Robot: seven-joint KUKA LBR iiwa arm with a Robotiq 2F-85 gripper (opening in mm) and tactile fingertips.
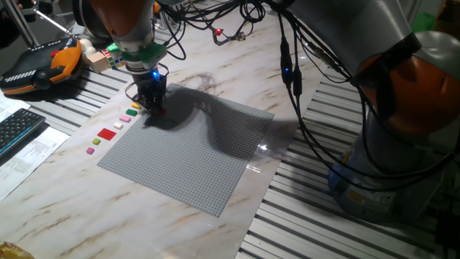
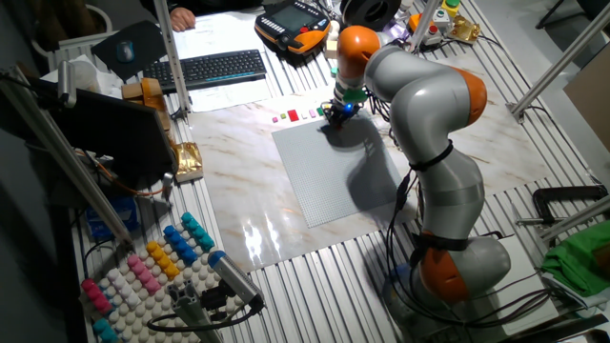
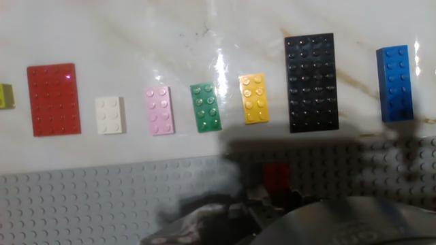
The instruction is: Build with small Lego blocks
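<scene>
While the grey baseplate (image 1: 194, 155) lies flat on the tabletop (image 1: 65, 194), our claw (image 1: 150, 98) sits low at its edge (grip state: cannot tell); small Lego blocks (image 3: 204, 107) line up beside it, light, rigid, slick; pinch long sides.

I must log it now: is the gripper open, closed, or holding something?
Gripper: down at the baseplate edge, with a small red block at its tip; open or shut cannot be told.
</scene>
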